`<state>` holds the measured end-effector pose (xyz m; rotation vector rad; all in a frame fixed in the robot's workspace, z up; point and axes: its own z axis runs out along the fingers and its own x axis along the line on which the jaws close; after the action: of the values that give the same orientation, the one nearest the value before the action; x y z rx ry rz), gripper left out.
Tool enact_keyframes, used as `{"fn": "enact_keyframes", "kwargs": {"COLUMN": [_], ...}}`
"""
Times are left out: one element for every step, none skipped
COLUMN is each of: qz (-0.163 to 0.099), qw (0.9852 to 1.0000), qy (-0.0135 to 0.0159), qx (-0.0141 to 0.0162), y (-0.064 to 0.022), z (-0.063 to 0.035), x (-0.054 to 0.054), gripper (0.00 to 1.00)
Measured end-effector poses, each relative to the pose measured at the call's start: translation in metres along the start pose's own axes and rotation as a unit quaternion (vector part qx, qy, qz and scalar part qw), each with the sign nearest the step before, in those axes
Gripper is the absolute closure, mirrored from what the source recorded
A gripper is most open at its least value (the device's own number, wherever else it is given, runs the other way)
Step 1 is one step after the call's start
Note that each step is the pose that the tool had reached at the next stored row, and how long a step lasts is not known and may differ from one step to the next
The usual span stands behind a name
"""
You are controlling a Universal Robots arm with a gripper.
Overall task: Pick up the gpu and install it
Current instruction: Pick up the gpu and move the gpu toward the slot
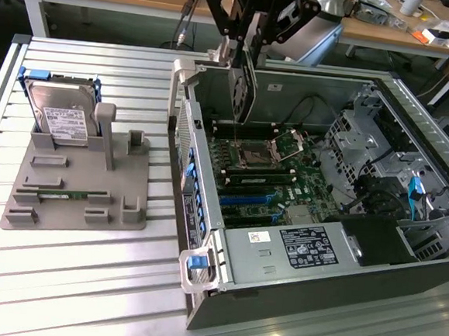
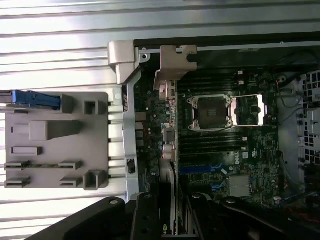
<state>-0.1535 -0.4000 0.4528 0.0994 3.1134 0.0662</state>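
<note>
The gpu (image 1: 240,98) hangs upright from my gripper (image 1: 245,54), a thin dark card with its silver bracket toward the case's rear wall. It is in the air above the motherboard (image 1: 274,176), over the back part of the open computer case (image 1: 203,236), clear of the blue expansion slots (image 1: 245,199). In the wrist view the gpu (image 2: 171,125) appears edge-on, running from its metal bracket (image 2: 172,67) down between the black fingers (image 2: 145,220) of my gripper (image 2: 172,226), which is shut on it.
A grey parts holder (image 1: 75,187) lies on the slatted table at the exterior view's left, carrying a hard drive (image 1: 61,116) with a blue frame and a green memory stick (image 1: 63,196). Drive cages and cables (image 1: 394,189) fill the case's right side.
</note>
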Motion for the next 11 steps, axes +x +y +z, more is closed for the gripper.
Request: {"fn": "enact_keyframes", "kwargs": {"qz": [0.0, 0.0, 0.0, 0.0, 0.0, 0.0, 0.0, 0.0, 0.0, 0.0, 0.0], "qw": [1.0, 1.0, 1.0, 1.0, 1.0, 1.0, 1.0, 1.0, 1.0, 1.0, 1.0], "qy": [0.0, 0.0, 0.0, 0.0, 0.0, 0.0, 0.0, 0.0, 0.0, 0.0, 0.0], "qx": [0.0, 0.0, 0.0, 0.0, 0.0, 0.0, 0.0, 0.0, 0.0, 0.0, 0.0], "y": [0.0001, 0.0002, 0.0004, 0.0005, 0.0005, 0.0006, 0.0007, 0.0007, 0.0008, 0.0008, 0.0009], "z": [0.0002, 0.0004, 0.0007, 0.0009, 0.001, 0.0012, 0.0014, 0.0016, 0.0018, 0.002, 0.0021], "x": [-0.002, -0.004, -0.006, -0.008, -0.009, -0.011, -0.012, -0.013, -0.013, -0.014, -0.015], "gripper": [0.74, 0.74, 0.74, 0.74, 0.74, 0.74, 0.74, 0.74, 0.74, 0.74, 0.74]}}
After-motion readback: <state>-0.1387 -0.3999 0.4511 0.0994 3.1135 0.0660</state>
